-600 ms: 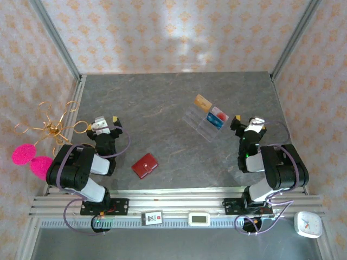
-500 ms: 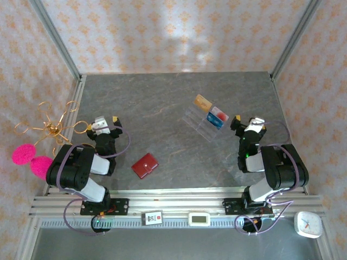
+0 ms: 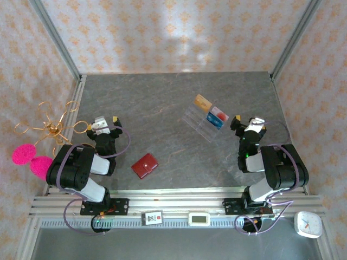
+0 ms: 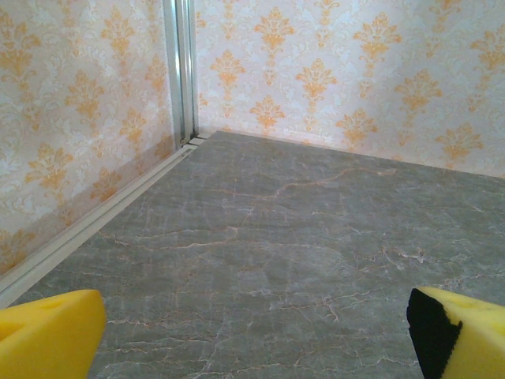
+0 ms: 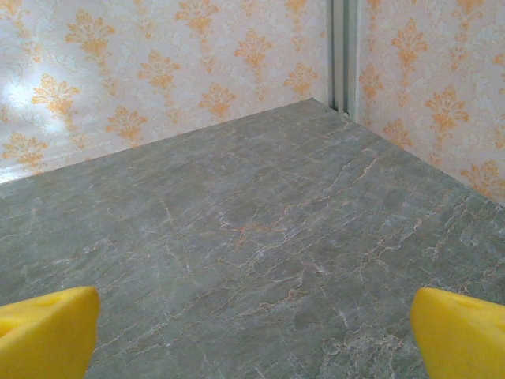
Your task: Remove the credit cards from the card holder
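The dark red card holder [image 3: 145,165] lies shut on the grey tabletop near the front, between the two arms. Credit cards show; they are in the clear acrylic stand. My left gripper [image 3: 107,120] rests at the left side of the table, up and to the left of the holder, open and empty. Its yellow fingertips [image 4: 47,335] frame bare stone in the left wrist view. At the right side sits my right gripper [image 3: 246,121], also open and empty, with yellow fingertips [image 5: 461,335] wide apart over bare table.
A clear acrylic tiered stand [image 3: 205,122] at centre right carries a gold card, a blue card and a white-and-red card [image 3: 218,115]. A gold wire ornament [image 3: 51,127] and pink pom-poms [image 3: 31,159] sit outside the left rail. Patterned walls enclose the table [image 3: 162,103].
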`<state>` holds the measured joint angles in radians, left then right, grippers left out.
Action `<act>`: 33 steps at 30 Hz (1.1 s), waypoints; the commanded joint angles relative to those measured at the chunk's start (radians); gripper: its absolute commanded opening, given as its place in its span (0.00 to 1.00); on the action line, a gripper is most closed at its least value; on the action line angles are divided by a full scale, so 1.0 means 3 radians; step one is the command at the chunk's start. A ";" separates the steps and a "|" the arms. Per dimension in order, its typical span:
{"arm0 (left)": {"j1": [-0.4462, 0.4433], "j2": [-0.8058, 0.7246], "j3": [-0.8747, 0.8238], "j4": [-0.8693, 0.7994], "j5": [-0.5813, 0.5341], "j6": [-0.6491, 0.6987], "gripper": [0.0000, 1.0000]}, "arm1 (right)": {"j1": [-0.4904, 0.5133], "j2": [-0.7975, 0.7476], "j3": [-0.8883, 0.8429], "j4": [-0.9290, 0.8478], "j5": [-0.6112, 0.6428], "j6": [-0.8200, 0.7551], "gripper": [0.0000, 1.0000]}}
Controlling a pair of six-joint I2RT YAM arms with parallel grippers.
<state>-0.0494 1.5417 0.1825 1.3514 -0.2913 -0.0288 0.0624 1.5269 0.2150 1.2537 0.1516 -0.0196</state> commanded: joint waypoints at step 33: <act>-0.0428 -0.0776 0.0003 -0.0385 -0.0885 0.0178 0.99 | 0.0001 -0.0608 0.0477 -0.1334 0.0189 0.0226 1.00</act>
<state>-0.1539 1.4010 0.1715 1.3113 -0.4248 0.0013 0.0624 1.4078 0.3019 1.0279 0.1619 0.0017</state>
